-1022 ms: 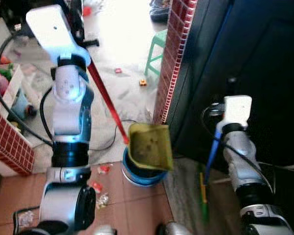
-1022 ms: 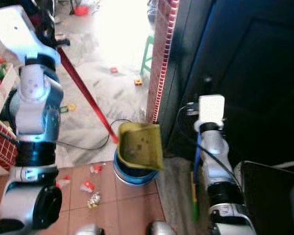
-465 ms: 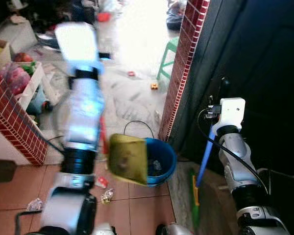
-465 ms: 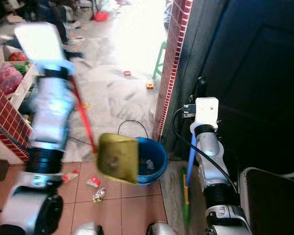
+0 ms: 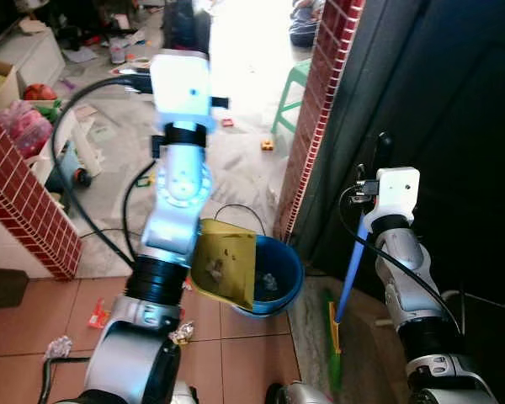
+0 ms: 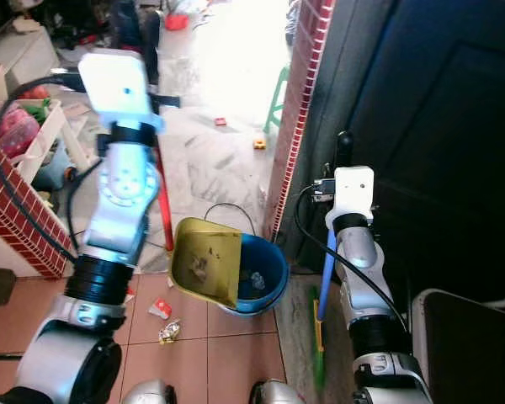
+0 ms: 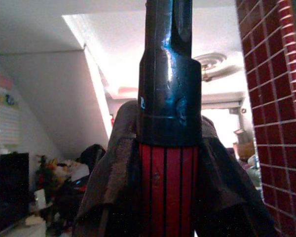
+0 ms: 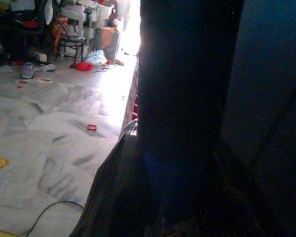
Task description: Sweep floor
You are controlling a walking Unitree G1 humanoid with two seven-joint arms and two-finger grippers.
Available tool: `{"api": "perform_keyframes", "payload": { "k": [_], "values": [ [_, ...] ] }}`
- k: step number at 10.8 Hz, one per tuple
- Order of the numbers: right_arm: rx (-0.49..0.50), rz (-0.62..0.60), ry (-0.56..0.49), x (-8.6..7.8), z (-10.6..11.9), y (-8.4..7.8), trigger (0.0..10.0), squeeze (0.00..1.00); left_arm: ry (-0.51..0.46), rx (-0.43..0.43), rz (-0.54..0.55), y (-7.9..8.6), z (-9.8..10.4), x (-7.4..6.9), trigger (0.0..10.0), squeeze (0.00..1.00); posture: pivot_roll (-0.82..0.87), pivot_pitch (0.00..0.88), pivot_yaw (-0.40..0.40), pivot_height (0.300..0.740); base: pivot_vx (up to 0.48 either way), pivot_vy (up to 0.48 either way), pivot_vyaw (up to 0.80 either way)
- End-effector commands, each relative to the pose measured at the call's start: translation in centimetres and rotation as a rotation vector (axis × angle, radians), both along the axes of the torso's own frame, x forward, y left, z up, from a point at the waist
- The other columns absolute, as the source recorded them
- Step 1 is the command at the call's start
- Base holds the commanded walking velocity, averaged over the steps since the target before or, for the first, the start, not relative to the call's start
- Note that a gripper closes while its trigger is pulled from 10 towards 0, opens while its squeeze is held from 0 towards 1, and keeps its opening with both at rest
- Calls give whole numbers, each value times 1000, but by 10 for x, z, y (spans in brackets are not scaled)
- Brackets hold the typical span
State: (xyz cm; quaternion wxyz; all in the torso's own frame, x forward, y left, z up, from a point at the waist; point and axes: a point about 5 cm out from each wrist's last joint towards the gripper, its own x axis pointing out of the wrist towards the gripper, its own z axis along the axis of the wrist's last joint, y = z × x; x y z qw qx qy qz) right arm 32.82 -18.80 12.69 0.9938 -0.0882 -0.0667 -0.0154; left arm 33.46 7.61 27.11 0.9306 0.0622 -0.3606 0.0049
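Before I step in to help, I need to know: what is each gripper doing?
Left gripper: shut on the red dustpan handle.
Right gripper: shut on the blue broom handle.

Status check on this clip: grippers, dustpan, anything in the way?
Left gripper shut on red dustpan handle. Right gripper holds blue broom. Yellow dustpan tipped at blue bucket. Wrappers on tiles.

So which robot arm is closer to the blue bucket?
The left. Its arm hangs right beside the blue bucket, tipping the yellow dustpan over its rim. The right arm stands farther off by the dark door, holding the blue broom handle.
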Motion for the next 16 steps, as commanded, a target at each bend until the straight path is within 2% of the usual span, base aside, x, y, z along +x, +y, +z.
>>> {"api": "perform_keyframes", "payload": {
  "k": [1, 4, 5, 6, 7, 8, 10, 11, 16],
  "values": [
    [-24, 5, -43, 1, 12, -2, 10000, 0, -94, 38, -44, -14, 14, -7, 10000, 0, -14, 23, -65, 740, 0, 0, 0],
    [-17, 4, -57, 1, 15, 2, 10000, 0, -112, 117, -152, -41, -1, -15, 10000, 0, -31, 31, -40, 740, 0, 0, 0],
    [-16, -2, -49, -3, 11, 0, 10000, 0, -128, 176, -243, -60, -6, -22, 10000, 0, -32, 33, -37, 740, 0, 0, 0],
    [-15, -3, -46, -4, 10, 0, 10000, 0, -132, 254, -367, -80, -13, -30, 10000, 0, -31, 34, -35, 740, 0, 0, 0],
    [-15, -4, -48, -3, 11, 0, 10000, 0, -154, 374, -515, -101, -20, -42, 10000, 0, -26, 34, -33, 740, 0, 0, 0],
    [-12, -7, -49, -1, 12, 0, 10000, 0, -199, 465, -606, -115, -22, -54, 10000, 0, -24, 34, -33, 740, 0, 0, 0],
    [-8, -4, -54, -2, 13, 4, 10000, 0, -256, 579, -662, -128, -23, -64, 10000, 0, -17, 32, -29, 740, 0, 0, 0],
    [-6, -3, -55, -3, 13, 5, 10000, 0, -289, 603, -664, -131, -22, -67, 10000, 0, -18, 33, -29, 740, 0, 0, 0],
    [-5, 3, -53, -2, 13, 7, 10000, 0, -360, 653, -688, -138, -21, -77, 10000, 0, -6, 23, -33, 740, 0, 0, 0]
  ]
}}
